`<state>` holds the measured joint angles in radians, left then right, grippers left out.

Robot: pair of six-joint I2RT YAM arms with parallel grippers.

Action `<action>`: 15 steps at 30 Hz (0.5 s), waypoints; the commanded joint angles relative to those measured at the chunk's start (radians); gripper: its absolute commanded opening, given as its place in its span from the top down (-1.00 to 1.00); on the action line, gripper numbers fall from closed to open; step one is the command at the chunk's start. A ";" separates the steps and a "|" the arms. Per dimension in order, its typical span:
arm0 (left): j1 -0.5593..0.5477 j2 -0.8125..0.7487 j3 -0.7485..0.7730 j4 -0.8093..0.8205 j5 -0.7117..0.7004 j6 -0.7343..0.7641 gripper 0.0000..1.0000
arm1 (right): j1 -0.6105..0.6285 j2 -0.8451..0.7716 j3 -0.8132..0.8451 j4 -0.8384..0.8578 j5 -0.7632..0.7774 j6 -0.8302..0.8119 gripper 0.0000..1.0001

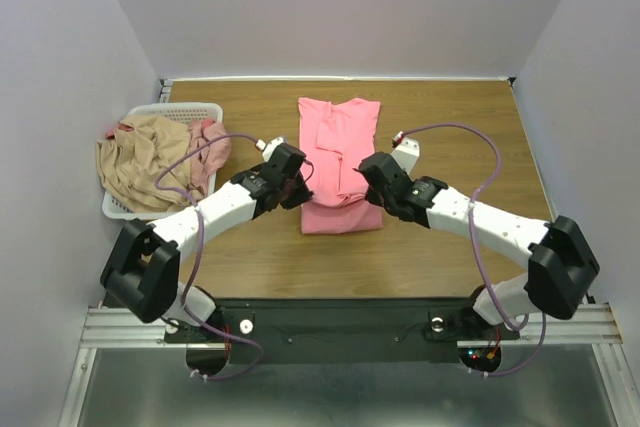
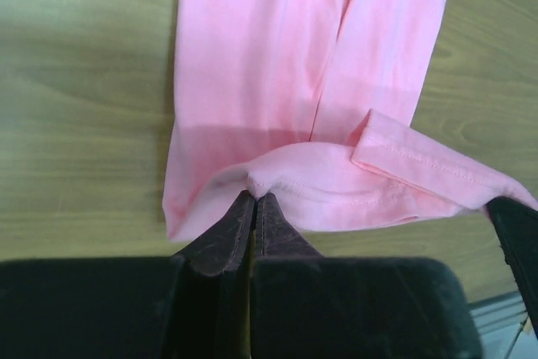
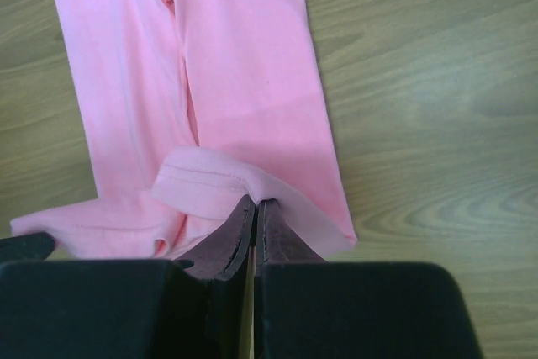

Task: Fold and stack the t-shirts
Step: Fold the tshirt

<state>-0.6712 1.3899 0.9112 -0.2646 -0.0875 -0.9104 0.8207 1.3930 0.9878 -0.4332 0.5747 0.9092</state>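
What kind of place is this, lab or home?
Probably a lab test cell, not a home: bare white walls box in the wooden table, a metal rail runs along its near edge, and a white basket holds shirts.

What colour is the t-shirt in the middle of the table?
The t-shirt is plain salmon pink, without print; the left wrist view shows it best.

Lab — white booth walls (image 1: 350, 7).

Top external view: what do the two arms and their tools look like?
Left arm and right arm have white links, bulky black joint housings and a looping lilac cable each. The left tool and right tool are black, with dark tapered fingers.
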 commanded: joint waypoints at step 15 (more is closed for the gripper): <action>0.170 0.306 0.348 0.030 0.041 0.192 1.00 | -0.236 0.317 0.282 0.117 -0.165 -0.220 0.99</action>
<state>-0.5198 1.6463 1.1683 -0.2497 -0.0605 -0.7761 0.6197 1.6772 1.2026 -0.3744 0.4454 0.7341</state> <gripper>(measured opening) 0.091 0.027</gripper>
